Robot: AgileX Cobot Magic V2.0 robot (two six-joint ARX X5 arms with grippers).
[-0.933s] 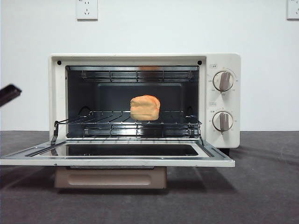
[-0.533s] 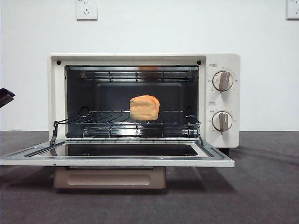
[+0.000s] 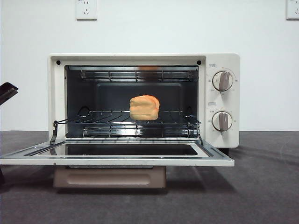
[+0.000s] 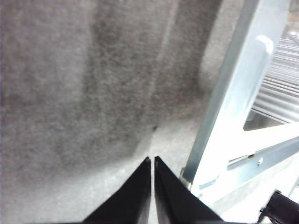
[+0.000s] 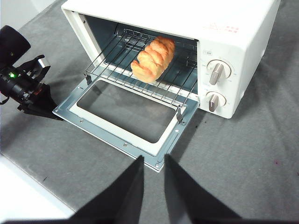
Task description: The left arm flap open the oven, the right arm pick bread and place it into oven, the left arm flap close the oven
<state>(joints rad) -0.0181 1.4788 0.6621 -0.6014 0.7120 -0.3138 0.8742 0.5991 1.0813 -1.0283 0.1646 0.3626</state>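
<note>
The cream-white oven (image 3: 224, 60) stands with its glass door (image 3: 117, 161) flapped down flat. The golden bread (image 3: 144, 108) lies on the wire rack (image 3: 107, 122) inside the cavity, also seen in the right wrist view (image 5: 153, 58). My left gripper (image 4: 153, 161) is shut, low over the table beside the door's left front corner (image 4: 233, 93); the right wrist view shows it as a black wedge (image 5: 52, 115) by that corner. A black part of the left arm (image 3: 7, 92) shows at the front view's left edge. My right gripper (image 5: 153, 161) is nearly shut and holds nothing, high in front of the oven.
Two beige knobs (image 3: 223, 80) sit on the oven's right panel. The beige bar handle (image 3: 110, 177) hangs under the lowered door. Dark grey cloth (image 3: 261, 186) covers the table, with a white edge (image 5: 28, 200) near the right arm's side.
The black arm part at the front view's left edge drew back leftward, then rose slightly. Bread and door stay as they were.
</note>
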